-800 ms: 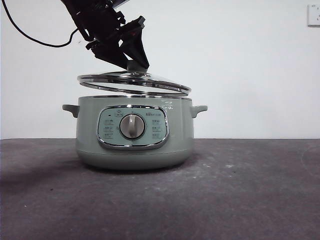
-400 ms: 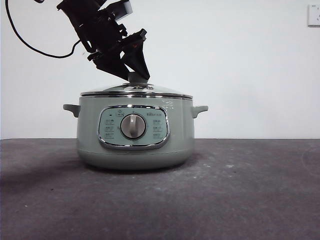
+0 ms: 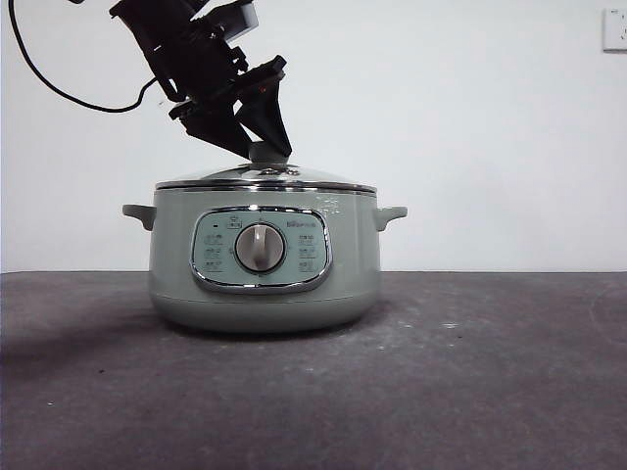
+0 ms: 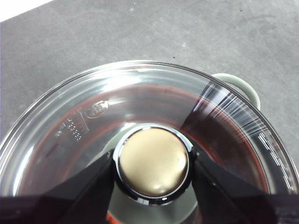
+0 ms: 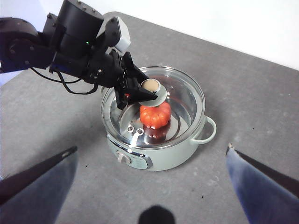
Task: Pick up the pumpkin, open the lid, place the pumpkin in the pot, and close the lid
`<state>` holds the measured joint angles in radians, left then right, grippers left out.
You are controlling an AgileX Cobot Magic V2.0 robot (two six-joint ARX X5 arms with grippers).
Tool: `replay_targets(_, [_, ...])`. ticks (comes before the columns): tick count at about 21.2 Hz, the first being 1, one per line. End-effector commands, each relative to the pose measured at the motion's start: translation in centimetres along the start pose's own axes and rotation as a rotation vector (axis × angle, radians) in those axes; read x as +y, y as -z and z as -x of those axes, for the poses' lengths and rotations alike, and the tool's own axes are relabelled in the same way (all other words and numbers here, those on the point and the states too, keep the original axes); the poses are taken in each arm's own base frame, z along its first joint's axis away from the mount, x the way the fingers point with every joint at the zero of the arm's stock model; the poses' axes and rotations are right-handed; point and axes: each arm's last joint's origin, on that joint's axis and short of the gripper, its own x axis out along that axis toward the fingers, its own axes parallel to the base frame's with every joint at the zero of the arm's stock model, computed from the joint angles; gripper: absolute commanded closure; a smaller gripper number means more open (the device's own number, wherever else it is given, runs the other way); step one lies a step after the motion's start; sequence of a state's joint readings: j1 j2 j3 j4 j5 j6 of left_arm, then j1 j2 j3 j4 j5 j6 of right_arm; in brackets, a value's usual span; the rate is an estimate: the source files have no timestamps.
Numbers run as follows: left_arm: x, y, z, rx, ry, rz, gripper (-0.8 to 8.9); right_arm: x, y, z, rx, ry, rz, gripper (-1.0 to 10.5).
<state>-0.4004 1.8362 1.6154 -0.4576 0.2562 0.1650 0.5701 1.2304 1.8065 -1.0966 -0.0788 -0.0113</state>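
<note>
The sage-green pot (image 3: 265, 289) stands on the table with the glass lid (image 3: 265, 179) resting level on its rim. My left gripper (image 3: 266, 147) reaches down from the upper left and is shut on the lid's knob (image 4: 153, 161), one jaw on each side. In the right wrist view the pumpkin (image 5: 155, 115) lies inside the pot (image 5: 161, 161) under the lid (image 5: 187, 100), with the left gripper (image 5: 140, 91) on the knob. My right gripper (image 5: 152, 148) hangs high above the pot, open and empty.
The dark grey table (image 3: 470, 372) stretches around the pot. A black cable (image 3: 59, 88) trails from the left arm. A wall socket (image 3: 614, 29) sits at the upper right on the white wall.
The lid, held tilted just above the pot a second ago, has come down and now sits flat on the rim. The left gripper came down with it.
</note>
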Motion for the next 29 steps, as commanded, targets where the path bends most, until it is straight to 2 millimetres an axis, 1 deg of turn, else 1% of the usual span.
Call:
replay_targets(1, [-0.1,-0.2,0.0,-0.006,0.008,-0.024,5.13,0.1,0.1,0.2,0.006,-0.004,-0.002,2.6])
replay_targets(2, [-0.1,-0.2,0.0,-0.005,0.008,-0.021,3.97,0.1,0.2,0.2,0.013,-0.004,-0.002,2.6])
replay_targets(3, [-0.2,-0.2,0.0,-0.003,0.008,-0.02,3.23,0.1,0.2,0.2,0.02,-0.004,-0.003,2.6])
replay_targets(4, [-0.2,-0.2,0.0,0.001,0.009,-0.018,2.86,0.1,0.3,0.2,0.03,-0.004,-0.004,2.6])
replay_targets(9, [-0.3,-0.1,0.4,0.014,0.012,-0.015,2.82,0.1,0.8,0.2,0.074,-0.005,-0.008,2.6])
replay_targets(12, [-0.6,-0.7,1.8,-0.012,0.007,-0.022,2.82,0.1,1.0,0.2,0.098,-0.005,-0.01,2.6])
replay_targets(16, [-1.3,-2.0,5.6,-0.079,-0.004,-0.038,2.82,0.1,1.0,0.2,0.101,-0.005,-0.009,2.6])
replay_targets(18, [-1.8,-2.3,7.5,-0.091,-0.006,-0.042,2.82,0.1,1.0,0.2,0.101,-0.006,-0.01,2.6])
replay_targets(22, [-3.0,-2.1,11.9,-0.065,0.001,-0.034,2.82,0.4,1.1,0.3,0.106,-0.107,-0.016,2.6])
replay_targets(24, [-3.7,-1.8,14.5,-0.058,0.005,-0.033,2.83,0.4,1.2,0.3,0.118,-0.109,-0.017,2.6])
replay_targets(27, [-5.0,-0.8,18.5,-0.021,0.018,-0.022,2.87,0.4,1.7,0.3,0.169,-0.11,-0.024,2.8])
replay_targets(28, [-5.3,-0.4,19.5,-0.011,0.031,-0.019,3.52,0.4,1.8,0.3,0.187,-0.11,-0.026,3.6])
replay_targets(29, [-5.8,0.0,20.7,-0.005,0.061,-0.016,5.29,0.4,2.0,0.4,0.205,-0.11,-0.028,5.2])
